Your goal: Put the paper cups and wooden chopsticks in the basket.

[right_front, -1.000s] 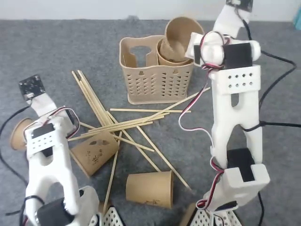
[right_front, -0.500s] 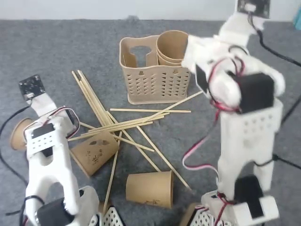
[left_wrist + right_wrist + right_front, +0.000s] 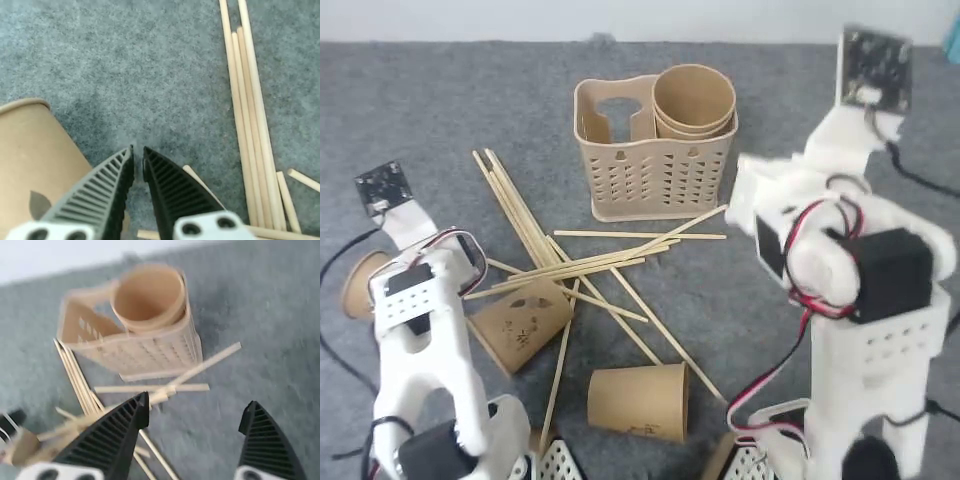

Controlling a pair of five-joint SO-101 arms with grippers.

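Cups stacked (image 3: 694,98) in the basket (image 3: 650,175) now sit straight, nested one in another in its right compartment. A sec ago the top one was tipped above the stack under the right arm (image 3: 860,290). Half a sec ago it was already seated and the arm was pulling off. Now that arm is still raised just right of the basket, pulling away. The right gripper (image 3: 197,405) is wide open w/ nothing in it, pointing toward the basket and sticks. So that cup looks delivered and the arm looks free for the next pick, though that's a guess.

Left arm (image 3: 420,330) hasn't shifted across the frames. The left gripper (image 3: 138,150) hangs over the carpet (image 3: 440,110) w/ jaws all but closed, just a slit, gripping nothing. A cup (image 3: 30,150) is just beside it on one side and a bundle of sticks on the other.

Still out on the carpet:
- One loose cup (image 3: 520,325) on its side, near left.
- Another (image 3: 638,400) on its side, near centre.
- A third (image 3: 355,285) at the left edge by the left arm.
- Chopsticks (image 3: 610,262) scattered criss-cross in front of the basket, none inside as far as I can see. One leans near its right corner.

Cups are plain brown paper, some w/ small dark print. Basket is beige plastic w/ slotted walls, two compartments, the left one empty. Task is maybe halfway on cups, and sticks not started.
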